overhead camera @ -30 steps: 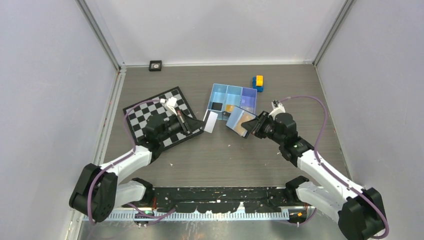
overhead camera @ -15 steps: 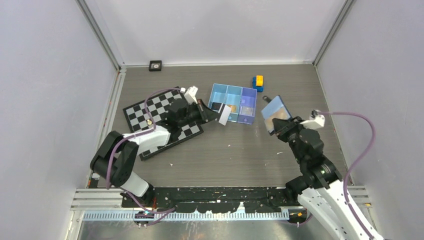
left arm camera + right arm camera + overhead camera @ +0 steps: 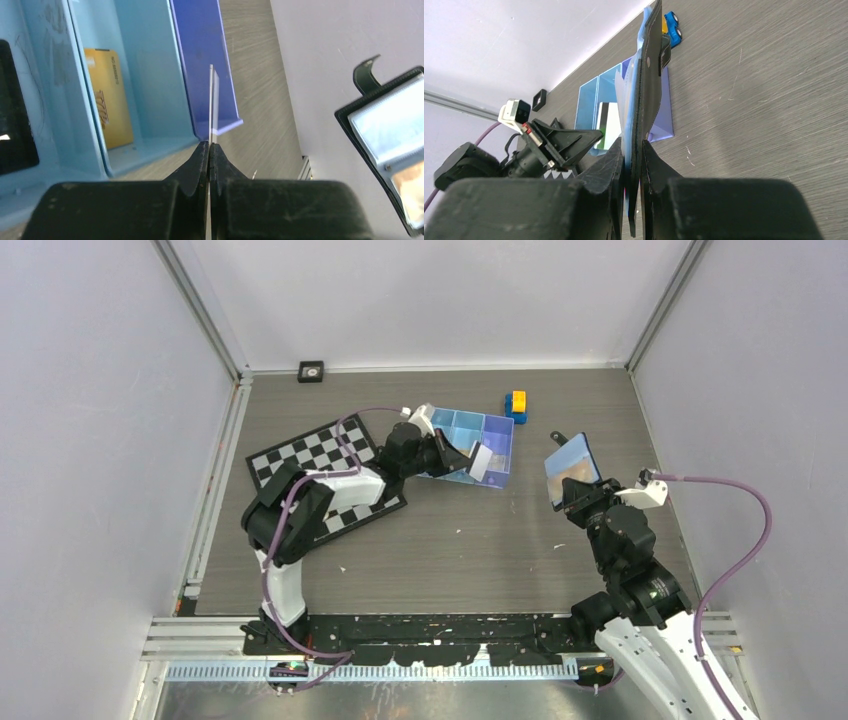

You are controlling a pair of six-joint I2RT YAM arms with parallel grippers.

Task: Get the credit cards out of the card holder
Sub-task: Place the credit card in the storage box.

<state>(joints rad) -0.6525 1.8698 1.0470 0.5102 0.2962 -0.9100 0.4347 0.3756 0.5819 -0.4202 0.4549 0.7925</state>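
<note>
We take the tray [image 3: 497,437] as our mark. Well right of it, our right gripper [image 3: 634,150] clamps narrowly on the open holder [image 3: 571,466], raised and standing on edge. Over the tray's purple end compartment our left gripper [image 3: 209,145] is pinched tight on the grey card [image 3: 212,105], whose long axis runs across the jaws. The gold card [image 3: 107,105] lies flat in the middle compartment. The left gripper is nearer the tray, so we judge the drop is its to make.
</note>
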